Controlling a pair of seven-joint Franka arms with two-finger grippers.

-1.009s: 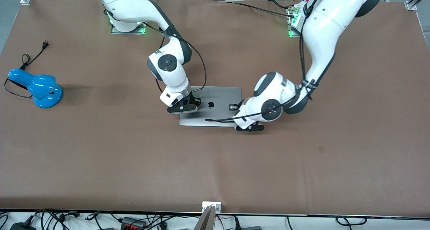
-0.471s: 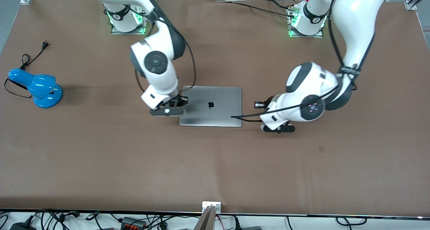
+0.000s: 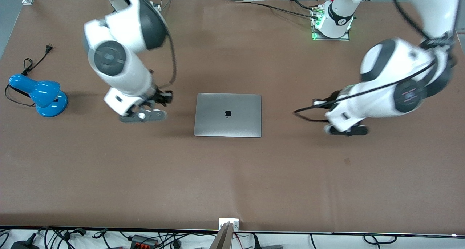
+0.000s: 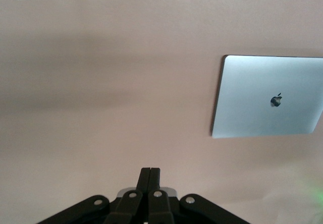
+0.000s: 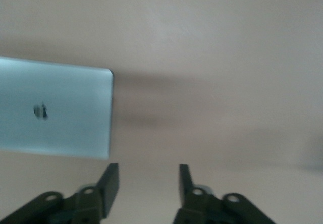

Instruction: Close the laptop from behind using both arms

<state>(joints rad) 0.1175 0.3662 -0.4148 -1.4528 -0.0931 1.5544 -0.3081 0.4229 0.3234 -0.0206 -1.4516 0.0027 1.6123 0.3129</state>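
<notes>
The space-grey laptop (image 3: 227,115) lies shut and flat at the middle of the brown table, apple logo up. It also shows in the left wrist view (image 4: 267,98) and in the right wrist view (image 5: 50,108). My right gripper (image 3: 165,96) hangs over bare table beside the laptop, toward the right arm's end, clear of it. Its fingers (image 5: 110,181) stand open and empty. My left gripper (image 3: 316,103) hangs over bare table beside the laptop, toward the left arm's end. Its fingers (image 4: 150,176) are pressed together with nothing between them.
A blue desk lamp (image 3: 40,94) sits at the right arm's end of the table, its black cord and plug (image 3: 48,47) trailing toward the arm bases. Cables lie along the table edge nearest the front camera.
Both grippers left the laptop lid and swung apart and upward, the right toward the right arm's end, the left toward the left arm's end. The laptop has not moved.
</notes>
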